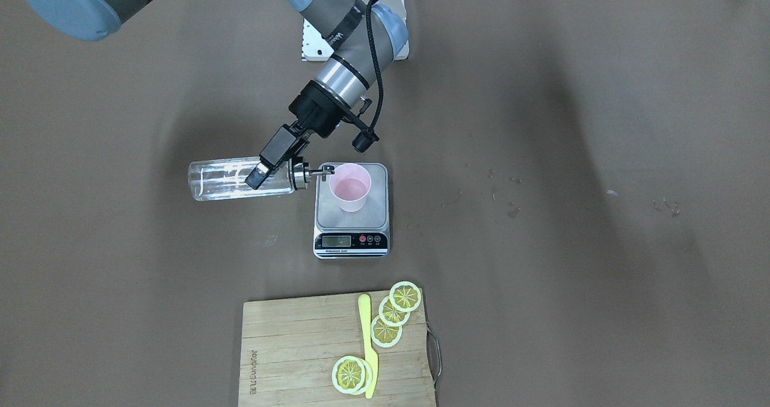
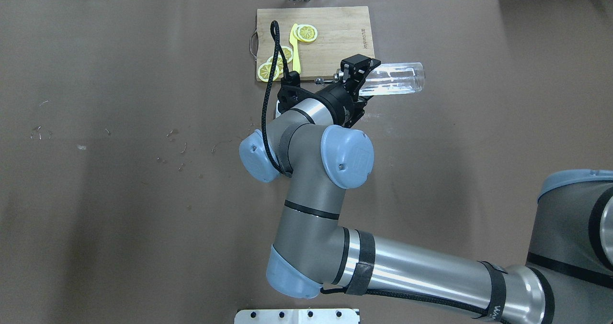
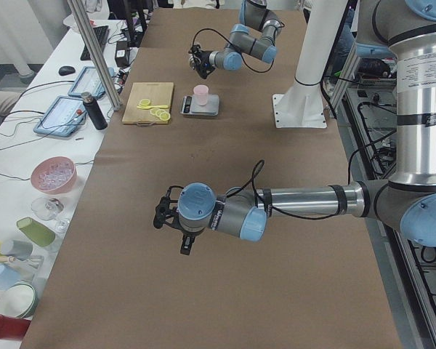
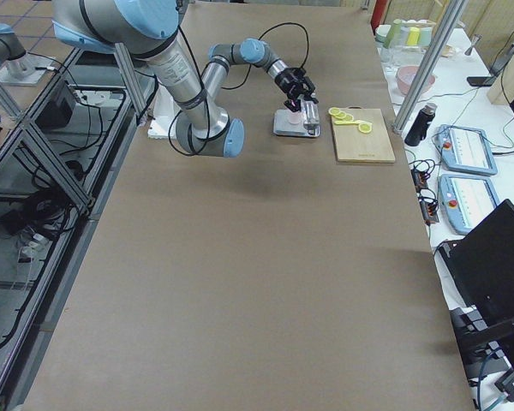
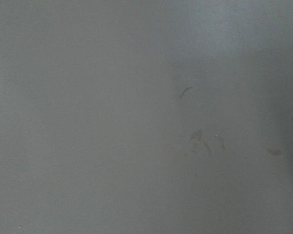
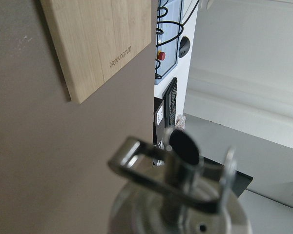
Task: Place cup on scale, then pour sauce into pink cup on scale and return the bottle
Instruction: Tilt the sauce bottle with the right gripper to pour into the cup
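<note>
Bottle point(image 1: 240, 179): clear, rigid, smooth-walled, probably slippery and breakable; lies level above counter point(image 1: 601, 275), right pincer point(image 1: 260, 175) clenched across its body just behind metal cap point(image 1: 299, 174), a sound hold; spout point(image 1: 319, 169) at rim of cup point(image 1: 350, 186) on scale point(image 1: 352, 214); left pincer point(image 3: 186, 247): open and empty.

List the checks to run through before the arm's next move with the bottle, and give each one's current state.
1. The cup stands upright on the scale: ok.
2. The right gripper is shut on the bottle, which is held roughly level: ok.
3. The spout has its tip at the cup's rim: ok in the front-facing view.
4. The LCD reading: cannot tell, too small.
5. The left gripper is far from the scale: ok.
</note>
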Tool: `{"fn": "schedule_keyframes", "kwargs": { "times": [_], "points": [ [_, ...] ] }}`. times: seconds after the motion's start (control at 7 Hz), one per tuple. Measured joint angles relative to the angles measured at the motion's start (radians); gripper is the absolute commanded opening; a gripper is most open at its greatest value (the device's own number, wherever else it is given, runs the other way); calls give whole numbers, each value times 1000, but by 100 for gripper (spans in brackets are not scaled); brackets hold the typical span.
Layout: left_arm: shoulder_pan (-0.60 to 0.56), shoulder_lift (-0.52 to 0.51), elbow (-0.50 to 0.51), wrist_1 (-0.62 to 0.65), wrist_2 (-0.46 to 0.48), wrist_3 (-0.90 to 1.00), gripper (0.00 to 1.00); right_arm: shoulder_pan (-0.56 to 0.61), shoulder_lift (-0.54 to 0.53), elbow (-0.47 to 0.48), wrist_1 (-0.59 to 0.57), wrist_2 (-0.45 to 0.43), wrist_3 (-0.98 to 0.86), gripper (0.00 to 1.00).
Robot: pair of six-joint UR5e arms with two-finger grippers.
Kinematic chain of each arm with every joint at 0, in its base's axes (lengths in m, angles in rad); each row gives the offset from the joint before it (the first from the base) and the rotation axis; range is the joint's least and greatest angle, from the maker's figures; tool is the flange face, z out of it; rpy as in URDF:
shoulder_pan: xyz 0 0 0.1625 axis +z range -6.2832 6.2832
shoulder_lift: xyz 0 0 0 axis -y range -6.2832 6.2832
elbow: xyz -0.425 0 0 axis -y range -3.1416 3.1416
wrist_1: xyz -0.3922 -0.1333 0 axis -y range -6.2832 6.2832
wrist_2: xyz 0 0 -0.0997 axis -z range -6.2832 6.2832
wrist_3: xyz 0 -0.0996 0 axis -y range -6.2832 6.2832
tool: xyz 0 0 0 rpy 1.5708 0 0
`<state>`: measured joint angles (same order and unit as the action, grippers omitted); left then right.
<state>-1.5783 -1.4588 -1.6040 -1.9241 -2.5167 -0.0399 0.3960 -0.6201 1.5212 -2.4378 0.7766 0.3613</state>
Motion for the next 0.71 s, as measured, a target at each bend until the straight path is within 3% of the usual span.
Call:
{"fn": "schedule_keyframes", "kwargs": {
  "times": [0.71],
  "points": [
    [-1,-1,18,-4,-23,0,97,0,13,-27,-40,-40,-1,0]
  ]
}}
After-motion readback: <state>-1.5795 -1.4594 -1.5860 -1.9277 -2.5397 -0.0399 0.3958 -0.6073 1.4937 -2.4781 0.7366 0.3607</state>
